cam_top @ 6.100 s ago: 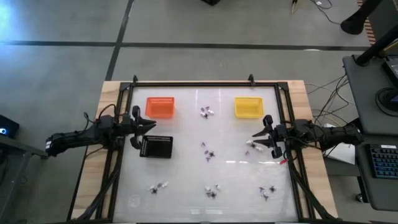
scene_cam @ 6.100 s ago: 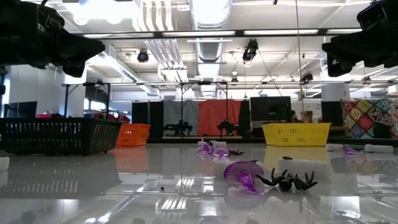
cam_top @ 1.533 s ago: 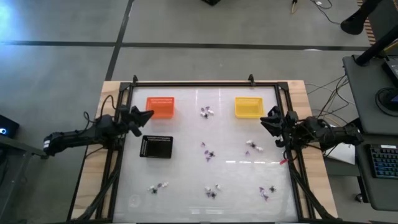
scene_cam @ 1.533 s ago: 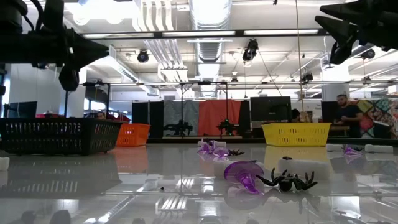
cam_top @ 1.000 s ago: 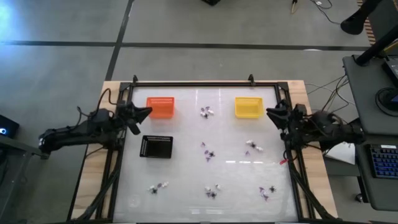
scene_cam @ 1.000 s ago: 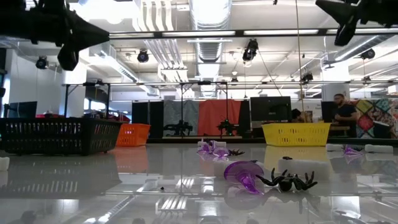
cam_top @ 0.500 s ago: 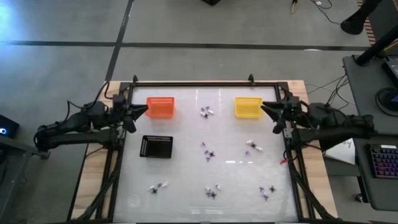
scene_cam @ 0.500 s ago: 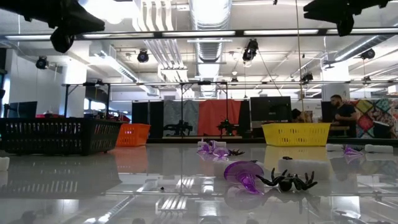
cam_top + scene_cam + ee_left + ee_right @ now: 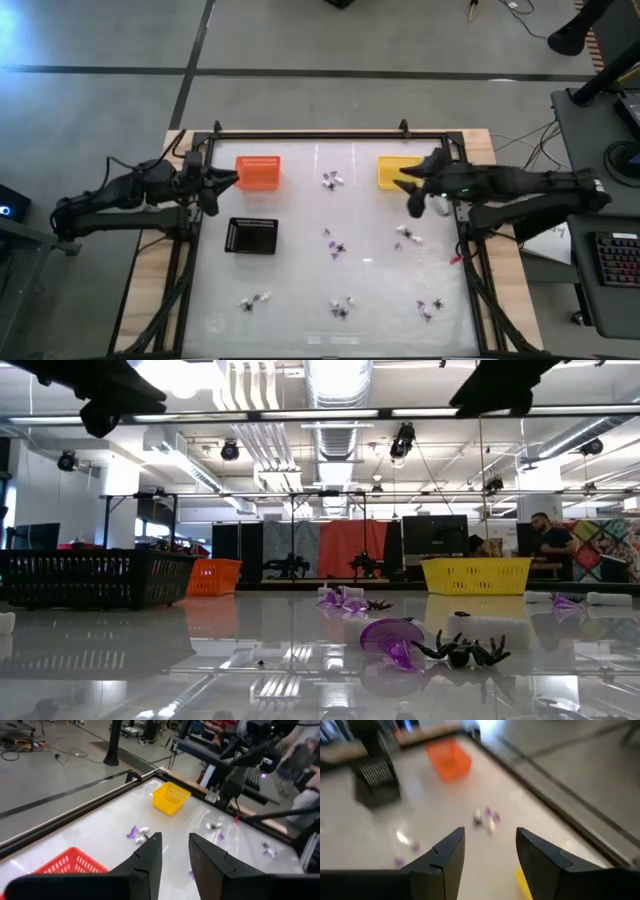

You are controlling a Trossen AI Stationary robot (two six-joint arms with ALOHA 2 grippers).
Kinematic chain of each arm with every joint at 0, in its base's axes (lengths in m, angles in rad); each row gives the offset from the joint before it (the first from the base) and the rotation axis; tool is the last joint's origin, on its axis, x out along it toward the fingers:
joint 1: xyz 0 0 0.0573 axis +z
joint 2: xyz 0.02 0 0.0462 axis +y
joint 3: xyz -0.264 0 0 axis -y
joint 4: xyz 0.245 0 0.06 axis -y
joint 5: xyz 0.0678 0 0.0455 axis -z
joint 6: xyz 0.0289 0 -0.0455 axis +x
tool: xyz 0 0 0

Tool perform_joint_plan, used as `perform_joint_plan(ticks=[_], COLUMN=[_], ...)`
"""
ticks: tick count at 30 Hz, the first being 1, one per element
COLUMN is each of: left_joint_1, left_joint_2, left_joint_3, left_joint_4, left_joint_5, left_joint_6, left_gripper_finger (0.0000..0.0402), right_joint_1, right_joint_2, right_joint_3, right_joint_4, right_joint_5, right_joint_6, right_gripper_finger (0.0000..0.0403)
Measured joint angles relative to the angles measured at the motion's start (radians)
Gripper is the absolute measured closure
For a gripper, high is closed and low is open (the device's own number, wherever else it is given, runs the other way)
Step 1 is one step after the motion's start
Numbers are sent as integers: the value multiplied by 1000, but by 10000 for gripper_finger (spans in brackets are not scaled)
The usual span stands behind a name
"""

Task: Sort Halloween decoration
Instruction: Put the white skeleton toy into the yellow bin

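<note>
The glossy white table (image 9: 300, 250) carries a black rectangular mesh tray (image 9: 251, 236), a small orange mesh basket (image 9: 258, 171) and a small yellow mesh basket (image 9: 392, 170). The right gripper (image 9: 412, 190) hangs beside the yellow basket, jaws apart and holding nothing. The left gripper (image 9: 222, 181) waits next to the orange basket, its jaws slightly apart, also with nothing between them. The tiny purple, black and whitish Halloween trinkets (image 9: 333, 247) lie scattered over the table, most in small clusters. Sorting seems hardly begun. Next, I think, a gripper must descend onto one trinket, perhaps the near cluster (image 9: 405, 237), and close finely.
</note>
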Motion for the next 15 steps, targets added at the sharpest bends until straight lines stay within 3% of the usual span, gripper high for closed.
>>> perform_joint_plan(ticks=[7, 15], left_joint_1=[0, 0], left_joint_2=[29, 30], left_joint_3=[84, 125], left_joint_4=[-154, -191], left_joint_5=[24, 23], left_joint_6=[28, 61], left_gripper_finger=[309, 315], right_joint_1=[0, 0], right_joint_2=[110, 200], right_joint_3=[95, 111], right_joint_4=[-308, -476], right_joint_5=[0, -88], right_joint_6=[198, 406], right_gripper_finger=[236, 234])
